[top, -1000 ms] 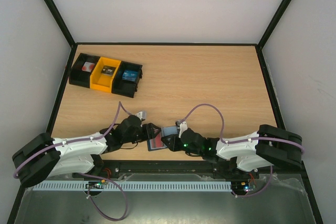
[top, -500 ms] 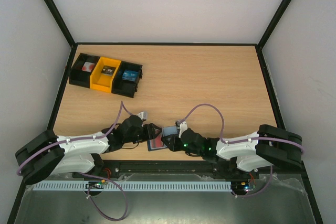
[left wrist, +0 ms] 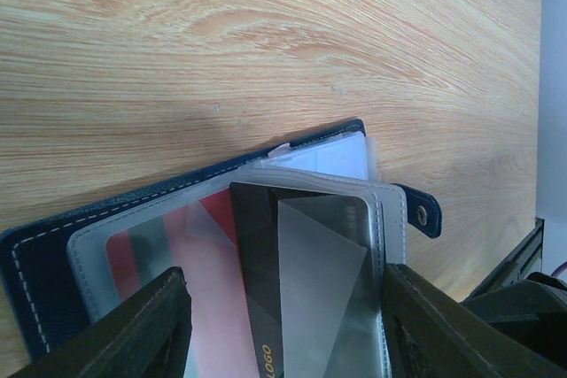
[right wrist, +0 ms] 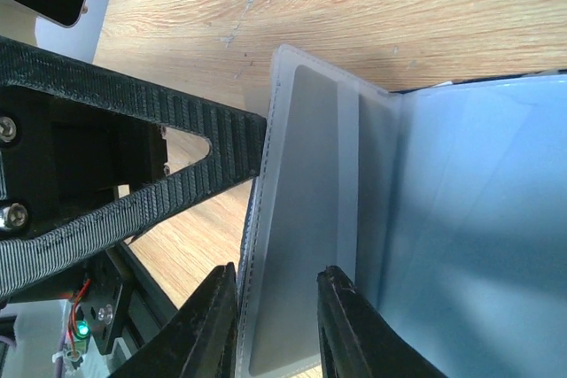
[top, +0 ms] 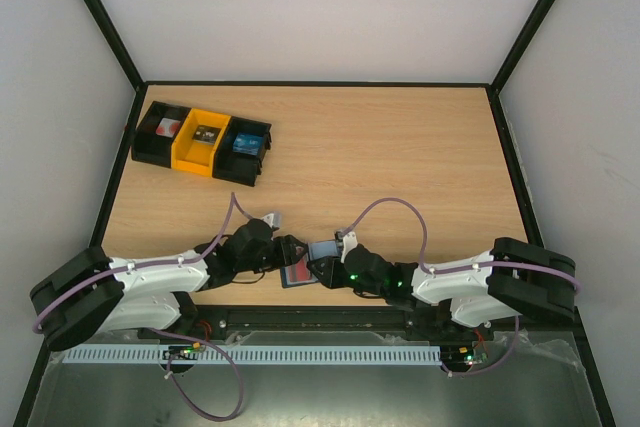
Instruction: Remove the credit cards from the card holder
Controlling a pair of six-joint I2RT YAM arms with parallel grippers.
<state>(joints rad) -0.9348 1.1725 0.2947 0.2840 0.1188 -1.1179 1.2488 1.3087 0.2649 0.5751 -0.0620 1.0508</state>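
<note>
At the left pincer [left wrist: 282,276]: spread wide, one finger each side over the clear sleeve stack, nothing visibly clamped. At the right pincer [right wrist: 279,273]: only a narrow gap, with the clear sleeve leaf [right wrist: 306,174] showing through it; cannot tell if pinched. In the right wrist view, the left pincer's ribbed black finger right at that leaf's 9 o'clock edge.

Outward: card holder [top: 297,273] lying open at 6 o'clock on the surface [top: 400,157], between both pincers. Pale inner panel [right wrist: 478,219] raised on the right pincer's side. Black card [left wrist: 266,254] and red card [left wrist: 208,219] inside the sleeves. Closing tab [left wrist: 423,210] poking out at 3 o'clock in the left wrist view.

Handling, as a guess: light and floppy, with a soft cover and thin slick plastic. Cards stiff and slippery, likely to drag the whole holder along. Best to pin the dark cover flat and nip a card by its short edge at the sleeve mouth; mouth not clearly visible.

Room: near edge of the surface just beside the holder at 6 o'clock, so a slide-off risk. Pincers crowded tip to tip, so a bump risk. Plenty of bare wood toward 12 o'clock. Row of bins [top: 203,143] well apart at 10 o'clock.
</note>
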